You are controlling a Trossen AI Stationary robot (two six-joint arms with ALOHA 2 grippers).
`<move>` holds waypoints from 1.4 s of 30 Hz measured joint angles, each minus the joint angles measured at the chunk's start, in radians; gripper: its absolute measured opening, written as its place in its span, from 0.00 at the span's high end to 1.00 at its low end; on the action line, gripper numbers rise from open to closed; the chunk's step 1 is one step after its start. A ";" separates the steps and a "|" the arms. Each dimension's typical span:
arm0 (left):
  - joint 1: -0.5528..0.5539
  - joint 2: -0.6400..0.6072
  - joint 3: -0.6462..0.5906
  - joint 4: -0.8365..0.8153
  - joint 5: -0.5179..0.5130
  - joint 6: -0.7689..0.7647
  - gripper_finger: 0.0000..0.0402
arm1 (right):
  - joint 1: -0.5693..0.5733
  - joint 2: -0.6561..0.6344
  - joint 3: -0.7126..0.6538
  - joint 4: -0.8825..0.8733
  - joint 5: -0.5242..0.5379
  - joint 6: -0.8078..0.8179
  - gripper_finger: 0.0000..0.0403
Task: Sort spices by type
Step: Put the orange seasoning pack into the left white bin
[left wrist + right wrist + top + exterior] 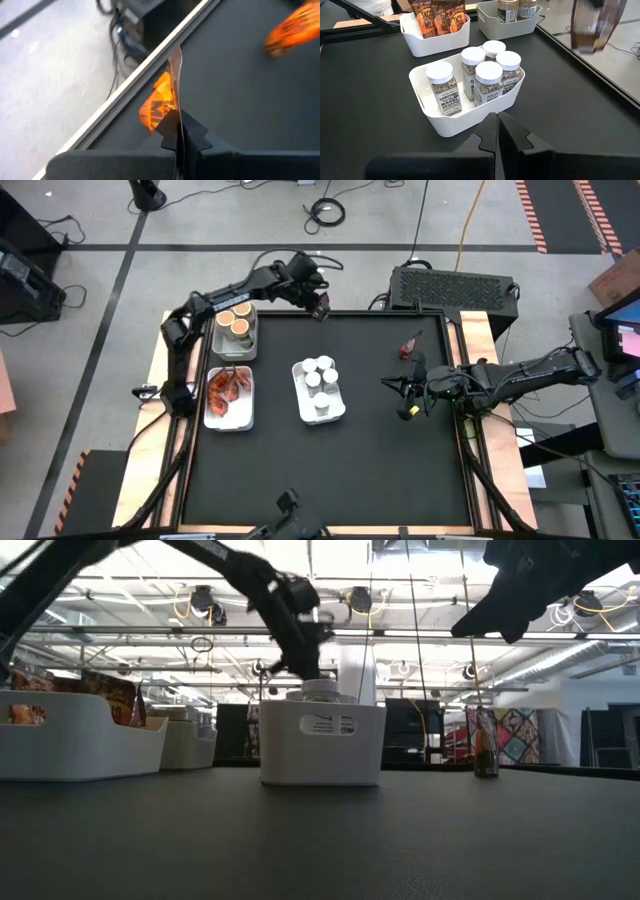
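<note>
Sorting near complete, judged overhead: jars (319, 385) fill centre tray (338, 415), tubs (235, 322) and packets (228, 385) occupy left trays; one packet (410, 345) left near far right edge, long axis diagonal. Level view: upright there. Left gripper (320, 306), far edge: fingers closed, holding a packet. Right gripper (497, 131): closed, empty; must open, reach.

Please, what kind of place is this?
Probably a large open lab or workshop: a bare concrete floor with loose cables, exposed ceiling lights, and two robot arms at one black table.
</note>
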 joint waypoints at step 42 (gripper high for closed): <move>-0.583 -0.722 -0.256 -0.863 0.017 0.708 1.00 | 0.000 0.202 -0.001 0.317 0.001 0.281 1.00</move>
